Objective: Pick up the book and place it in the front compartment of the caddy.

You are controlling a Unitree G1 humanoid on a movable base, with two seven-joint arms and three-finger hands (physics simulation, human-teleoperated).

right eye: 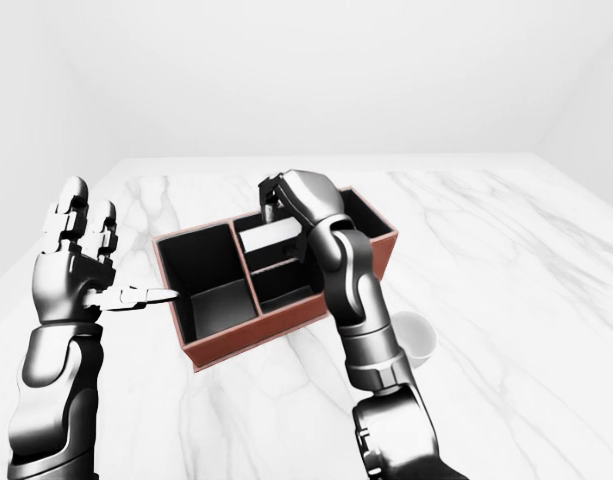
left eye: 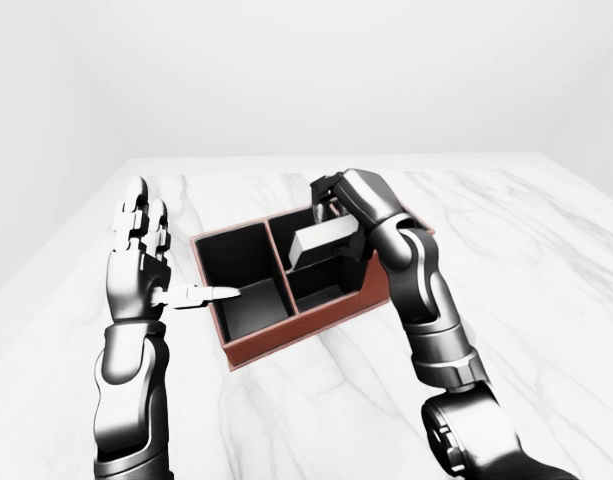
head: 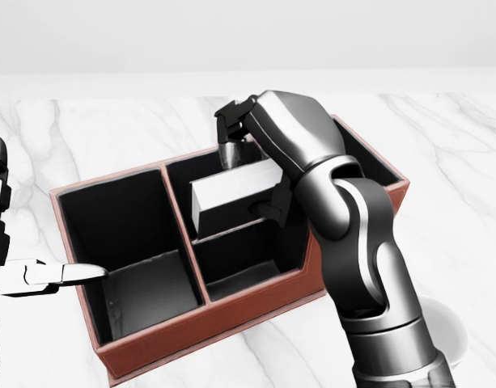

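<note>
Book [head: 231, 196]: a pale, whitish block, held in the air over the middle section of the caddy [head: 231, 319]. It lies roughly level, its long side running left to right in the head view, and sits above the divider that splits the middle section into two smaller compartments. It does not appear to rest on any floor of the caddy.

Right hand [head: 252, 153]: dark metallic, reaching in from the lower right of the head view. Its fingers [head: 230, 149] are curled down over the book's top and far side, with the thumb side pressed below; the grasp is closed on the book.

Caddy: reddish-brown walls, black interior, standing on a white marble tabletop [head: 86, 133]. It shows a large compartment at the left of the head view, the divided middle section, and a further compartment at the right, mostly hidden by the right arm.

Left hand [left eye: 138, 255]: raised beside the caddy's left end, fingers spread upright, holding nothing. One finger [head: 78, 273] points sideways over the rim into the large left compartment.

White bowl [right eye: 414, 335]: on the tabletop just right of the right forearm, apart from the caddy.
</note>
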